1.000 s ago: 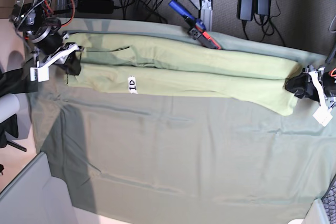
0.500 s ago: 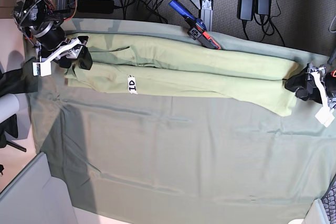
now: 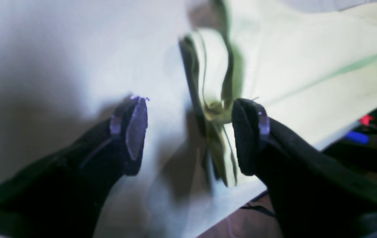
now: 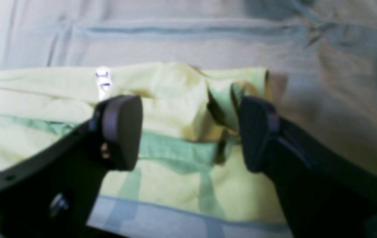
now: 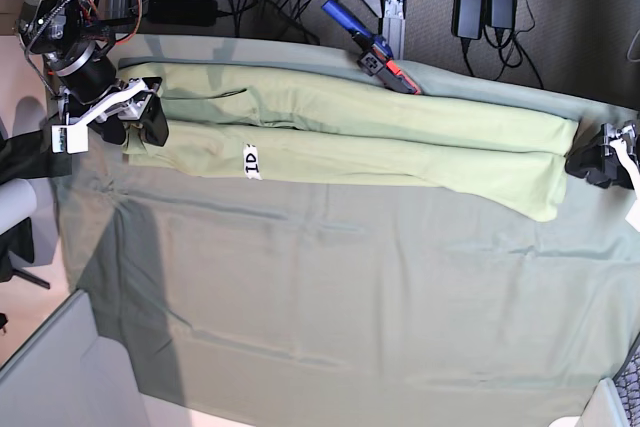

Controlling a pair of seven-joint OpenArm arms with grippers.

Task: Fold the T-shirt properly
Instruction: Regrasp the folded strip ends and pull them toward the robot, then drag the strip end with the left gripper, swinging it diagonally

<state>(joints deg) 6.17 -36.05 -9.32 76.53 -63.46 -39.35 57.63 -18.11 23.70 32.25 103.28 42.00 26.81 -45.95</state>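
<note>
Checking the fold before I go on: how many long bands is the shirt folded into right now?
2. The shirt lies in two side-by-side bands: one toward the cables, one nearer the camera carrying the label. Layers underneath may be hidden.

A table draped in a dull grey-green cloth (image 5: 350,287) carries everything. The cloth lies mostly flat, with shallow creases and a dark shadow band on its left part in the base view. Directly on it, along the far side, lies the lime T-shirt (image 5: 400,137), folded into a long narrow strip, its white neck label (image 5: 251,160) facing up.
</note>
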